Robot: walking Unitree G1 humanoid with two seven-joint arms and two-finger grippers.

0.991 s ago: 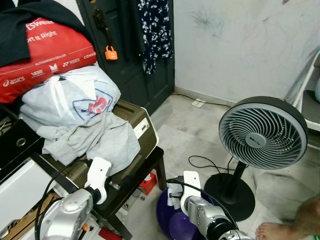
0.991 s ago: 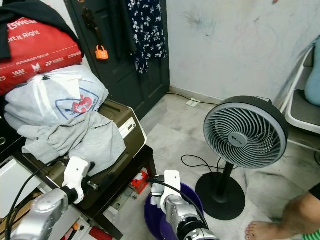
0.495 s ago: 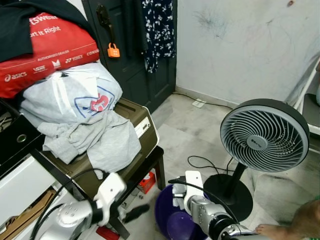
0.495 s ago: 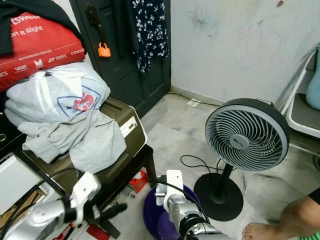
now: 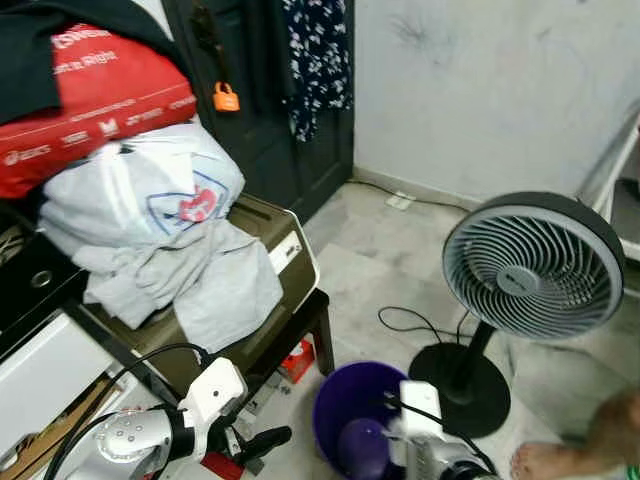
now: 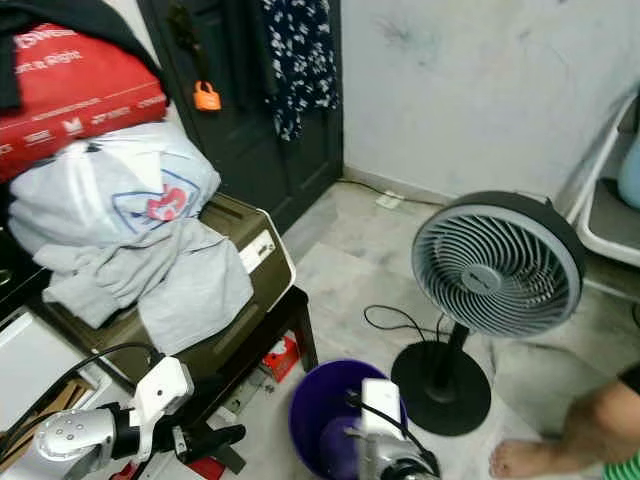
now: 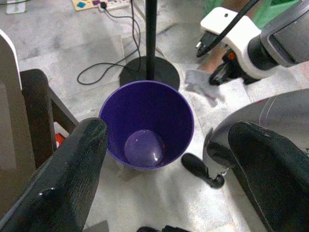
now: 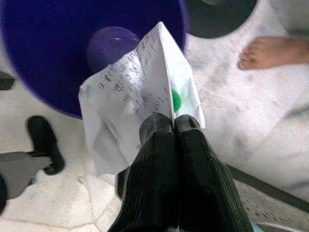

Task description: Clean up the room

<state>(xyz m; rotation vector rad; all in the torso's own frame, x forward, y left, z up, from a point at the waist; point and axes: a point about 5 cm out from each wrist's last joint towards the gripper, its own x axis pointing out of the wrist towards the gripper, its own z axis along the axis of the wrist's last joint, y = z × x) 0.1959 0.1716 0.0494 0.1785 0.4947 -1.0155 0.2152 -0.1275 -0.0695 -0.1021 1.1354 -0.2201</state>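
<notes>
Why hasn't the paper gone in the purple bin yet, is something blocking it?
Nothing visible is in the way. The right hand pinches the folded paper above the rim of the purple bin, whose mouth is open, with just a round purple shape at the bottom. The left hand hovers open beside it.

purple bin (image 7: pixel 146 121), white printed paper (image 8: pixel 140 96), grey fan (image 5: pixel 530 265), red bag (image 5: pixel 95 105)
</notes>
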